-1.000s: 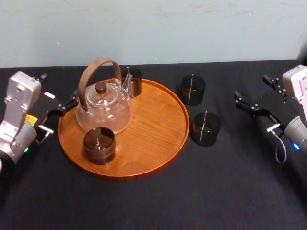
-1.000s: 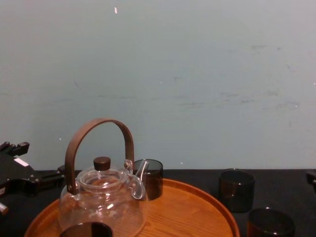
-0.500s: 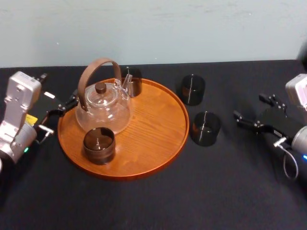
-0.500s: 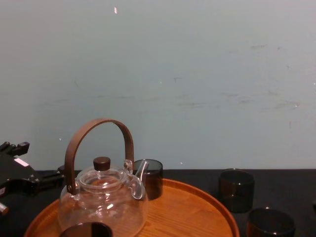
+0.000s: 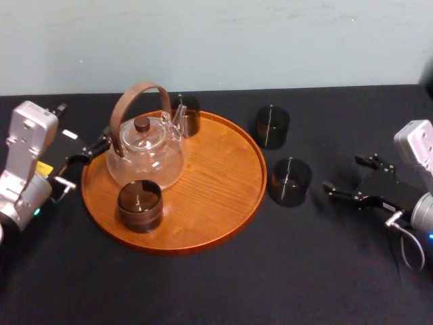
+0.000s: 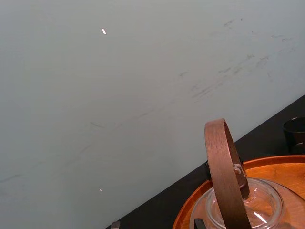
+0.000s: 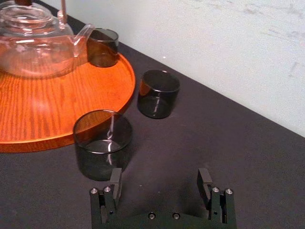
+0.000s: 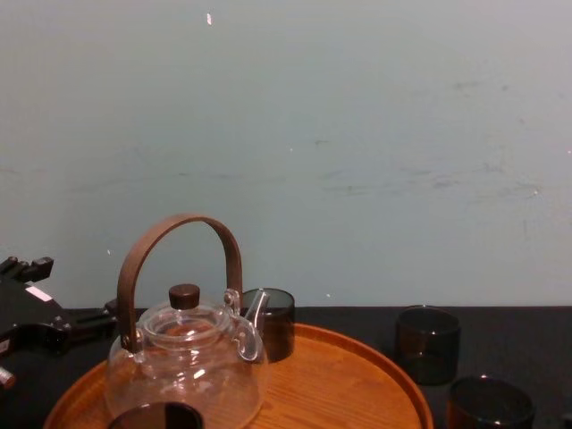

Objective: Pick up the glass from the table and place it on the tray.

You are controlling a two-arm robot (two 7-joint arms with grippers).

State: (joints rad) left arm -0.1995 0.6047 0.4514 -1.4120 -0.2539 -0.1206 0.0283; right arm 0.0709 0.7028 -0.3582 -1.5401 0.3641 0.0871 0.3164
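One glass [image 5: 290, 181] on the table [image 5: 318, 271] faces our right claw [image 5: 342, 174], fingers apart, we judge to straddle it; left claw [image 5: 95, 150] idles beside the tray [image 5: 216, 183].

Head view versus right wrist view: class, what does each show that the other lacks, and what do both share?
Head view adds the left gripper beside the left rim of the tray, and the front glass on the tray. Right wrist view adds the screws on the open right gripper's finger mounts. Both share the right gripper, teapot, tray, back glass, and near glass and far glass on the table.
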